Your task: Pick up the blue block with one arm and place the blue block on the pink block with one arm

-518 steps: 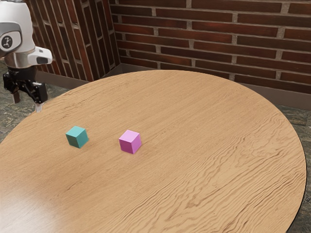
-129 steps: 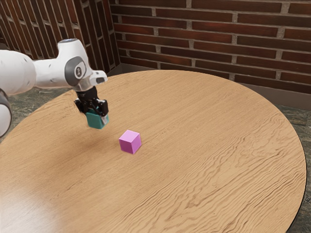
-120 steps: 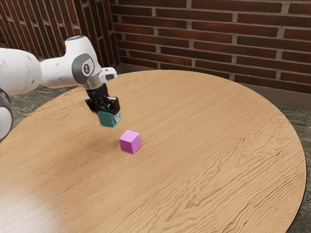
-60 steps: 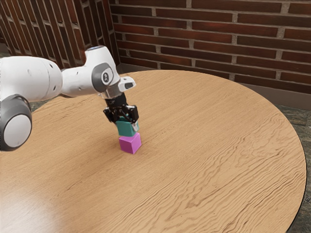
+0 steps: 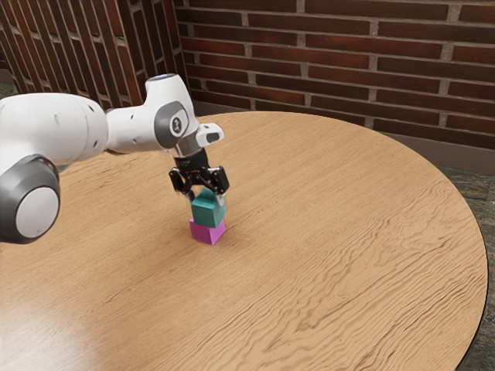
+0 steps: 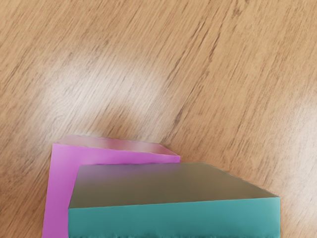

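- Gripper (image 5: 204, 192): fingers spread wider than the teal block, one on each side of its top and no longer clamping it. I read that as released. Half a second ago they were pinched on it.
- Teal block (image 5: 207, 209): sits on top of the pink block (image 5: 207, 232), in contact and upright. The stack is at roughly 10 o'clock from the table's centre in the exterior view.
- Compared with 4.3 s ago: teal was on the wood at 9 o'clock of pink, well apart from it, and the hand hung empty at the exterior view's far left edge.
- Compared with about 1 s ago: teal was in the air between the fingers, at 10 o'clock of pink. It is now directly above pink.
- Hand is slightly higher than 0.5 s ago. The arm (image 5: 69, 131) reaches in from 9 o'clock.
- Pink block is in the same spot in every exterior frame.
- Wrist view: teal block (image 6: 173, 203) is close under the hand, and the pink block (image 6: 59, 188) pokes out past one side and a corner of it. The stack is therefore not flush and is a bit offset or twisted.
- Round wooden table (image 5: 348, 232) carries the stack. Brick wall (image 5: 348, 62) is behind at 12 o'clock.
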Controlling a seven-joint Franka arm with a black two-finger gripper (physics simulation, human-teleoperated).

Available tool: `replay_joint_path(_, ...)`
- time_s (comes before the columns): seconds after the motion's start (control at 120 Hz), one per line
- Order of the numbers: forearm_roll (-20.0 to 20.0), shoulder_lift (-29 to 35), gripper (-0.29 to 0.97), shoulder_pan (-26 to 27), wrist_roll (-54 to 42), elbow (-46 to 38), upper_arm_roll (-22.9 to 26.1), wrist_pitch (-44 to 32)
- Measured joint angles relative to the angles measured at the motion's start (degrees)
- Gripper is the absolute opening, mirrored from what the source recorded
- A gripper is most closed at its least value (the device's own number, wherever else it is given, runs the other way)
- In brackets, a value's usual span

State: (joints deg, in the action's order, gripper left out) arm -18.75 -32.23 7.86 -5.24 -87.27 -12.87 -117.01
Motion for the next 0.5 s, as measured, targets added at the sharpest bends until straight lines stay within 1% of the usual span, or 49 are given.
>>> replay_joint_path(0.142,1.56,2.32,0.64,0.66,0.15,-0.04,0.16,0.1)
replay_joint_path(0.175,2.24,3.74,0.64,0.93,0.19,-0.35,0.14,0.14)
replay_joint_path(0.225,3.97,7.77,0.65,1.36,0.25,-1.4,0.19,0.43)
replay_joint_path(0.333,9.5,19.3,0.66,2.49,0.36,-4.82,0.21,3.29)
replay_joint_path(0.5,19.21,27.91,0.67,4.69,0.52,-5.22,0.35,12.69)
